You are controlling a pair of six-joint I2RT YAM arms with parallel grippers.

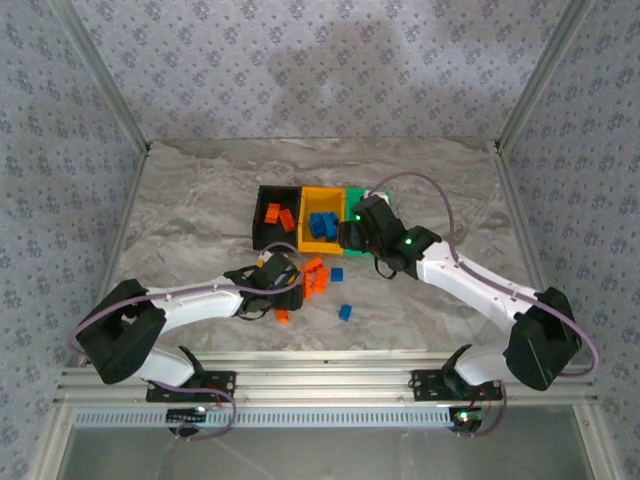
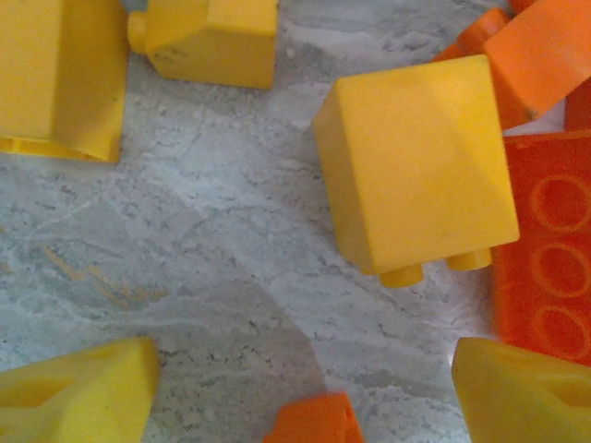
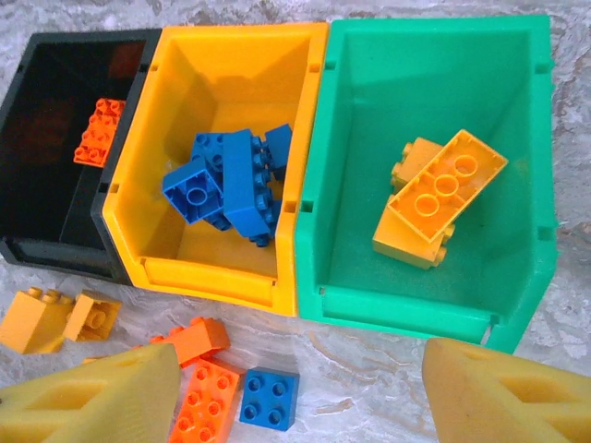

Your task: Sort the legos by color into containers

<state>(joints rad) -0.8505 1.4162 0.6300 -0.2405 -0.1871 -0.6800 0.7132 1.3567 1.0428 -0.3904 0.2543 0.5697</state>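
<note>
The containers stand in a row: a black bin (image 3: 55, 240) holding two orange bricks (image 3: 100, 131), a yellow bin (image 3: 212, 277) with several blue bricks (image 3: 231, 185), and a green bin (image 3: 406, 305) with yellow bricks (image 3: 439, 198). My right gripper (image 3: 305, 397) hangs open and empty over the table just in front of the yellow and green bins, near a loose blue brick (image 3: 270, 399) and orange bricks (image 3: 208, 401). My left gripper (image 2: 300, 397) is open low over the table. A yellow brick (image 2: 416, 175) lies ahead of it, and an orange brick (image 2: 314, 425) lies between its fingers, untouched.
More loose legos lie in front of the bins: an orange cluster (image 1: 315, 278), two blue bricks (image 1: 337, 274) (image 1: 345, 312), one orange brick (image 1: 282, 316), and yellow bricks (image 2: 60, 78) (image 2: 208, 37). A flat orange brick (image 2: 545, 268) sits right of the left gripper.
</note>
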